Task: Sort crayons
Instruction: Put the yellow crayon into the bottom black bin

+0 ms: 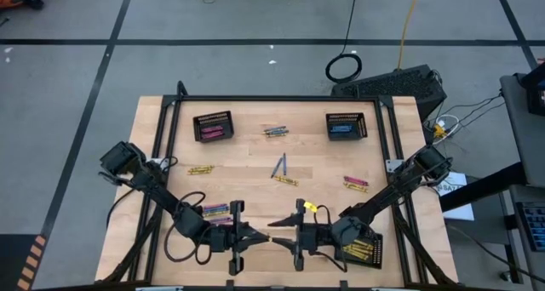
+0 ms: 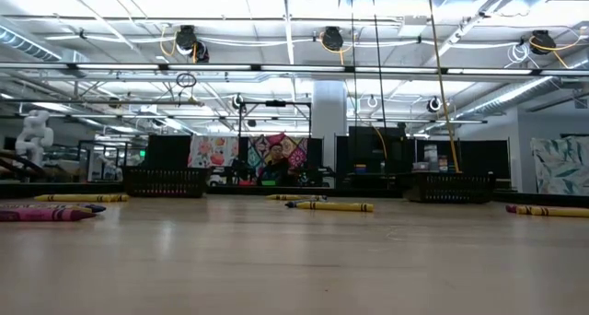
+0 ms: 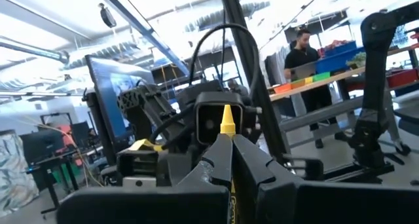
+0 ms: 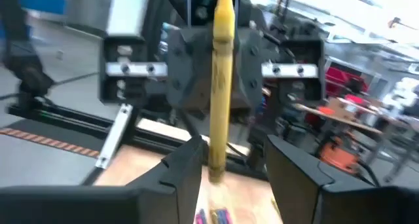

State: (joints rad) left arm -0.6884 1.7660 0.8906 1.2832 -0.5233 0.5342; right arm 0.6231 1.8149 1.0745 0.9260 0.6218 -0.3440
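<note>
Mid-handover, by the look of it, well above the near edge of the tabletop point(image 1: 255, 151). Left pincer point(image 3: 226, 145) clamped together on a yellow crayon point(image 3: 227, 129), gripping its lower part with the pointed end sticking up. Right pincer point(image 4: 226, 155) nose to nose with it, jaws apart, one finger on each side of the crayon's free end and a sliver of gap showing on both sides. No contact visible there yet.

Key relation: crayon's long axis upright, across the line between the two pincers. Not squarely between the right fingers point(image 4: 186, 165), but off to one side. Nearer to the left arm only in the sense of being held by it; already within reach of the right.

Likely next: closing the right jaws on the crayon, then letting go with the left – a guess, not a thing seen. Main risk: a release before the right grip is firm, and a drop onto the tabletop.

Just behind the right pincer, beside its arm, a black mesh basket point(image 1: 377, 261) already holding yellow crayons, the probable destination. Well ahead of both pincers, toward the far side, two more baskets: one with pink crayons point(image 1: 213, 126), one with blue point(image 1: 346, 126). Between those and the pincers, loose crayons point(image 1: 285, 180) scattered in small clusters, unsorted.
</note>
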